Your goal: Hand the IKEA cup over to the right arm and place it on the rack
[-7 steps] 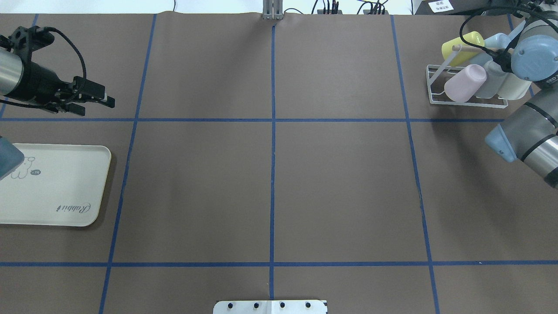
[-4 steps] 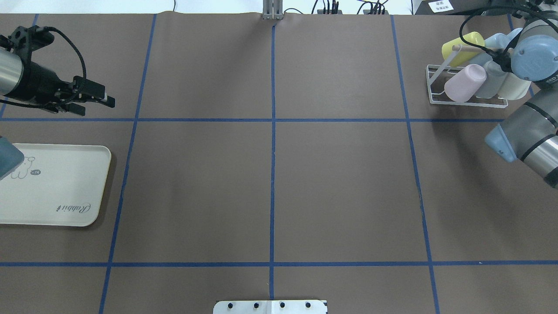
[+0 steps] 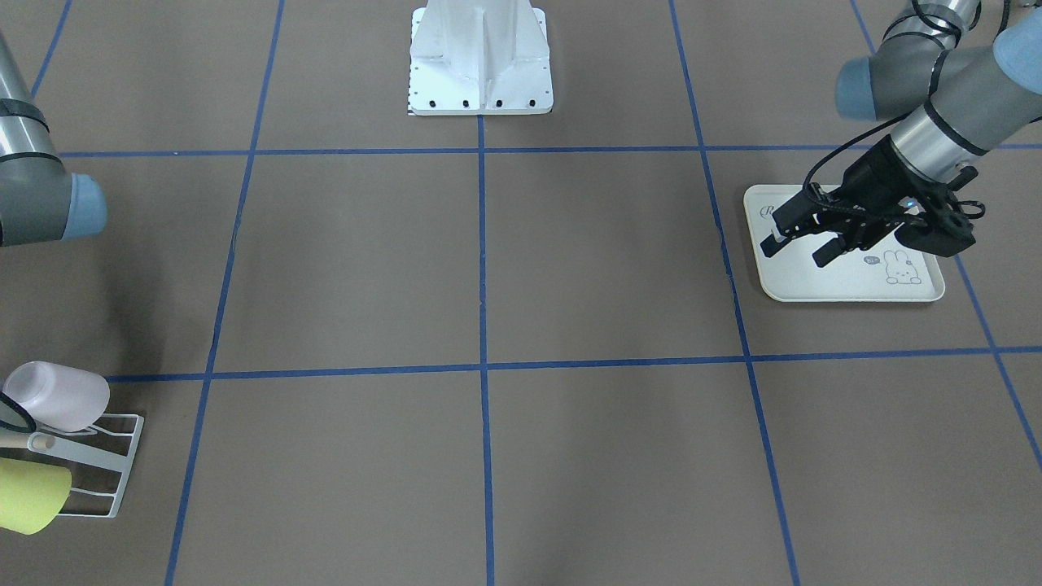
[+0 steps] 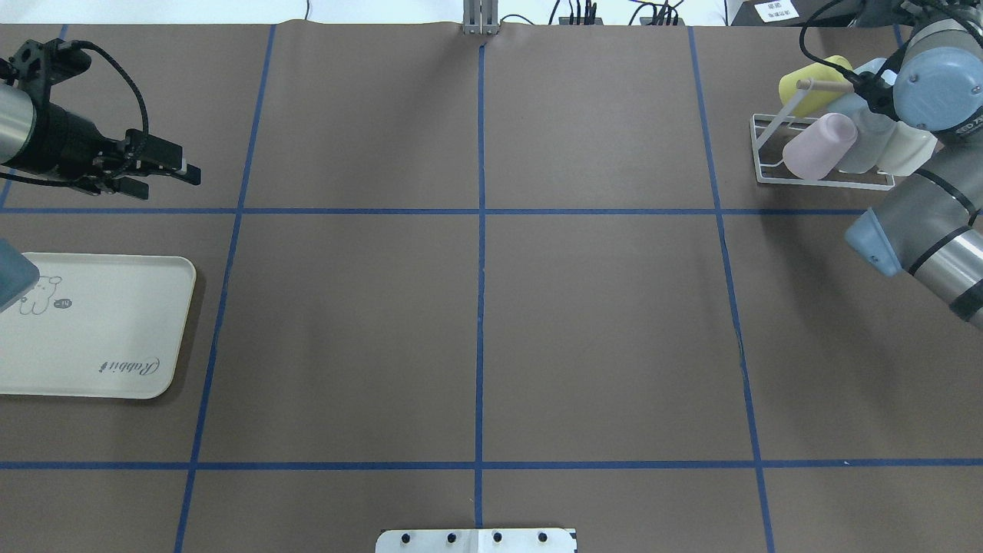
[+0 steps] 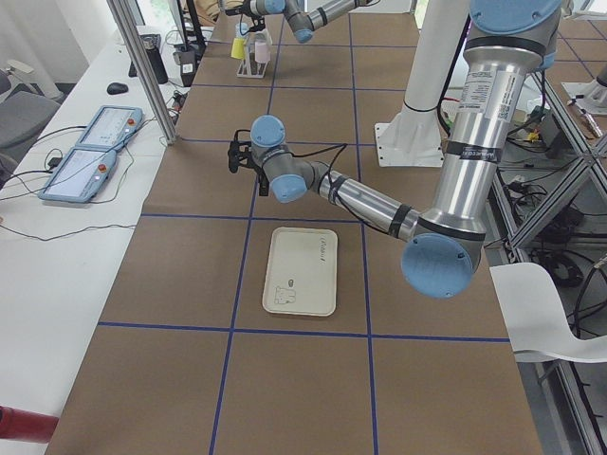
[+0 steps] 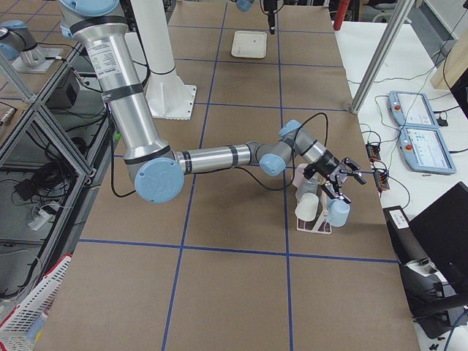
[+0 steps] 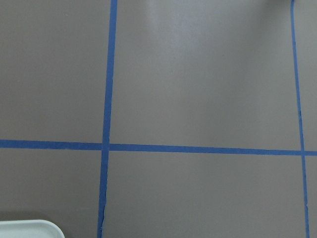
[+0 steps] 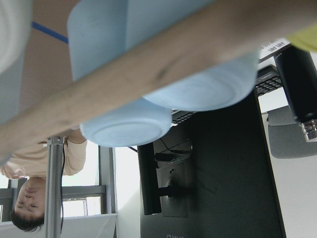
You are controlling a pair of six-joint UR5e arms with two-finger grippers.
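Over the past second the grey-silver jointed right arm (image 4: 933,73) has drawn up and back from the small white wire rack (image 4: 825,183), and slightly less of the rack's load shows in the overhead view. The load is a pink plastic cup (image 4: 818,146), a yellow one (image 4: 806,81), grey and cream ones, and a pale blue plastic cup (image 8: 148,29) lying against the pale wooden rod (image 8: 148,84), close before the right wrist camera. The right arm's thick black fingers (image 6: 345,172) are wide apart. The left arm's slim black fingers (image 3: 826,252) are spread with nothing between them and are almost still, hovering above the brown, blue-taped surface (image 4: 599,330) near the cream rabbit-printed tray (image 4: 100,330), which carries no cup. With every cup in view on the rack and none in transit, the placement looks finished. The pale blue cup is probably the one just delivered, and the right arm appears to be retreating.
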